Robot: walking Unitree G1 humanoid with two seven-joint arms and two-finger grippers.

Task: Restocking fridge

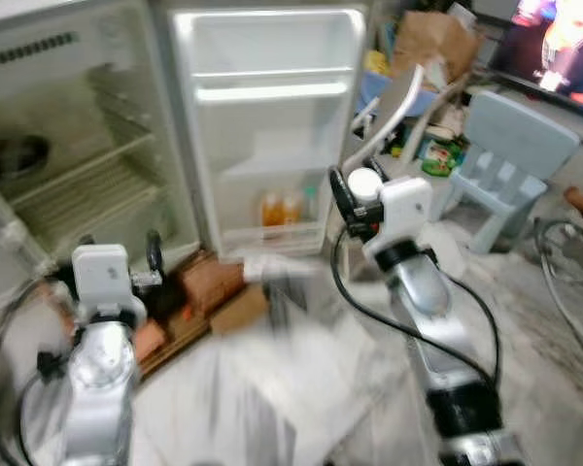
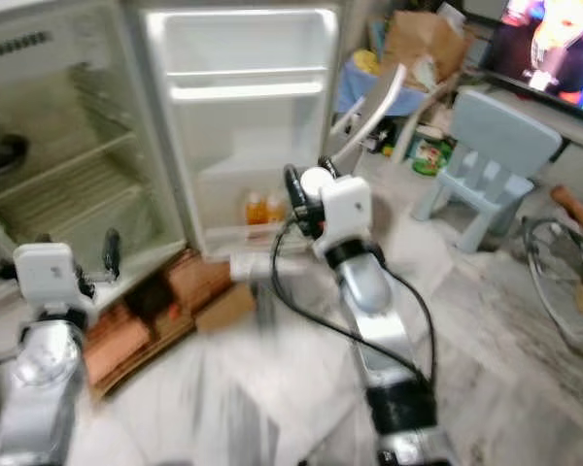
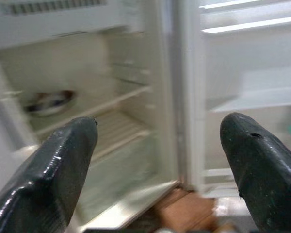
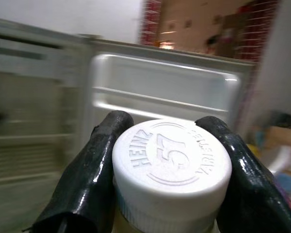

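Observation:
A small white fridge (image 1: 97, 165) stands with its door (image 1: 272, 126) swung wide. My right gripper (image 1: 355, 194) is shut on a bottle with a white Heinz cap (image 4: 170, 165), held up in front of the door shelves. Two orange bottles (image 1: 280, 209) stand in the lowest door shelf. My left gripper (image 3: 160, 160) is open and empty, raised before the fridge's lower compartment. A dark bowl (image 3: 48, 102) sits on a wire shelf inside.
Brown cardboard boxes (image 1: 214, 291) lie on the floor at the fridge's foot. A light blue child's chair (image 1: 510, 160) stands to the right, with a white chair (image 1: 398, 107) and a paper bag behind it. A television (image 1: 554, 44) glows at the far right.

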